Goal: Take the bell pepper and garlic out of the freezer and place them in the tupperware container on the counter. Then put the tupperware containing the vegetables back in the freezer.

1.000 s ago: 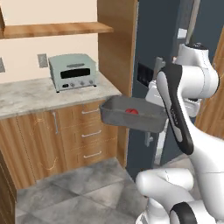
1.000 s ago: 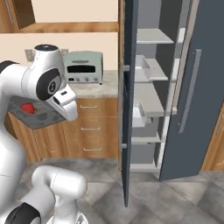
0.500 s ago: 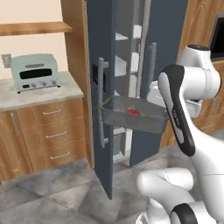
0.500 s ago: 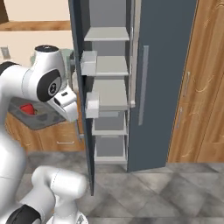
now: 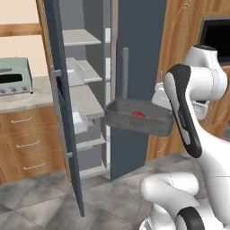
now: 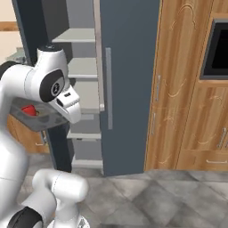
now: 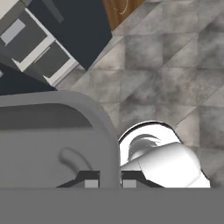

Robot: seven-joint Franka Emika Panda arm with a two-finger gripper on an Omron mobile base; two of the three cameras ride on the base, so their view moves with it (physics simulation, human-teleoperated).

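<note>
Tupperware container, a shallow dark grey tub, is shown held level in mid-air in front of the open freezer, above the grey tiled floor. Its right-hand wall is gripped by the gripper, whose two dark finger tips are seen nearly closed in the hand view, one on each side of the tub's rim. The bell pepper is seen as a small red patch lying inside the tub; it appears again at the tub's left end in the right base view. The garlic cannot be made out in any view. The freezer's left door is swung wide open, and light grey shelves are exposed inside. The counter is seen at the far left, bearing a grey-green toaster oven. Wooden cabinets stand to the right of the freezer.
</note>
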